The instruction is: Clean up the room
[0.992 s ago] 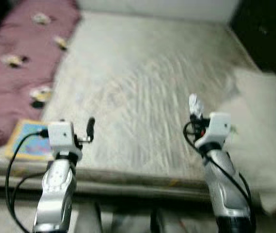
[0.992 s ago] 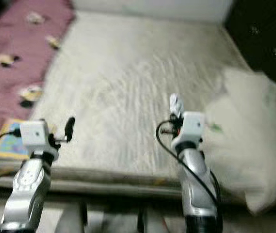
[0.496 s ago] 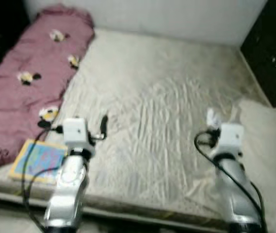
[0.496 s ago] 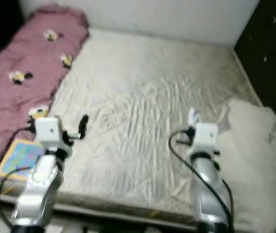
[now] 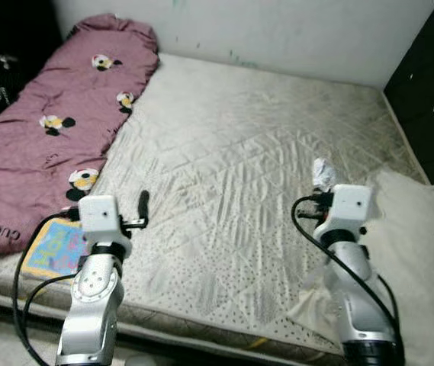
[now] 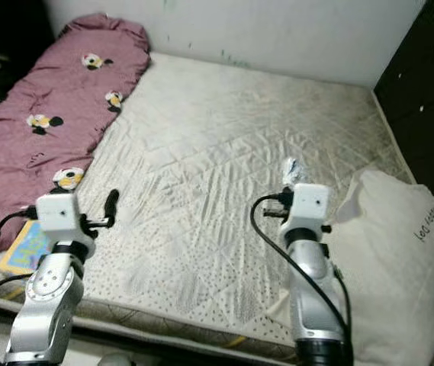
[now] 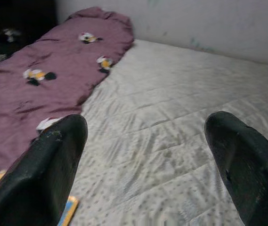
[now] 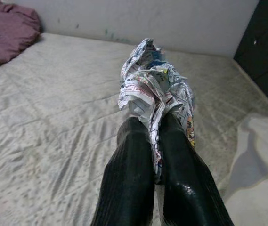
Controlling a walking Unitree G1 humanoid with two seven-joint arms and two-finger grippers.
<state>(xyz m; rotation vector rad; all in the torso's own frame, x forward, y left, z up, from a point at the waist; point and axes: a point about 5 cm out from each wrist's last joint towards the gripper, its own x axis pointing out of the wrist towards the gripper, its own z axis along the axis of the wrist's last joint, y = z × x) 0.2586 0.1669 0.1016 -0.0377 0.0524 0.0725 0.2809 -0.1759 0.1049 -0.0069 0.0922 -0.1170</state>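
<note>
Right gripper (image 8: pixel 155 136) clamps crumpled paper (image 8: pixel 155 82) above mattress (image 5: pixel 232 191); left gripper (image 7: pixel 148 141) spread.

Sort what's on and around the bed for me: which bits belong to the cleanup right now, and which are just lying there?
Part of the job:
- crumpled printed paper, pinched in the right hand
- colourful book at the mattress edge, likely to be tidied next
- left hand, open above the mattress

Just lying about:
- mattress
- maroon quilt
- white pillow
</note>
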